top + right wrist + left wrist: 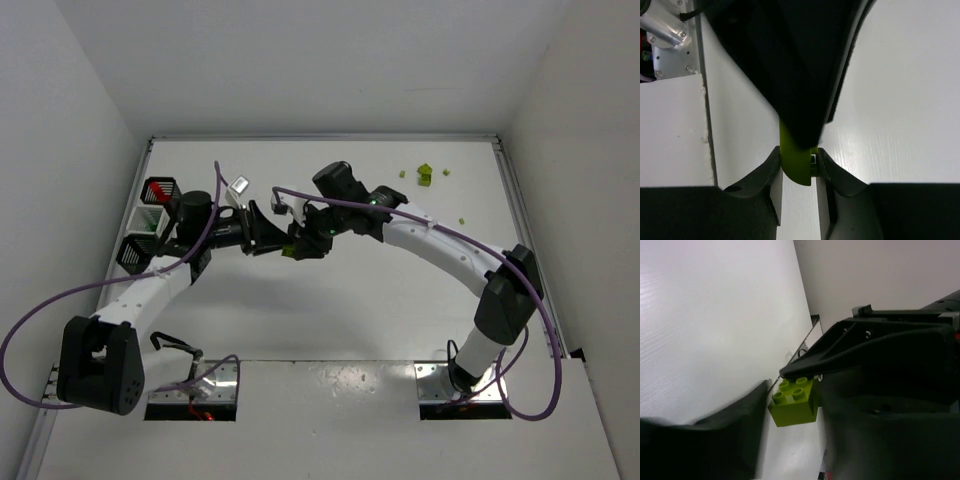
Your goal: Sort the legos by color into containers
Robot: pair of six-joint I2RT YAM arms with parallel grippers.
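Observation:
A yellow-green lego (792,402) hangs above the table's middle, where both arms meet. My right gripper (797,165) is shut on it, one finger over its studs and the other beneath. My left gripper (790,407) has its two fingers open, clear of the brick's opposite sides; its left finger (735,425) looks blurred. From above, the brick (288,252) is a small speck between the left gripper (265,232) and the right gripper (300,245). The containers stand at the far left: a black one (160,190) with red pieces, a white one (147,219) and another black one (137,253).
More yellow-green legos lie loose at the back right, a larger one (425,175) with small ones beside it and one (461,220) nearer the right wall. White walls enclose the table on three sides. Purple cables loop off both arms.

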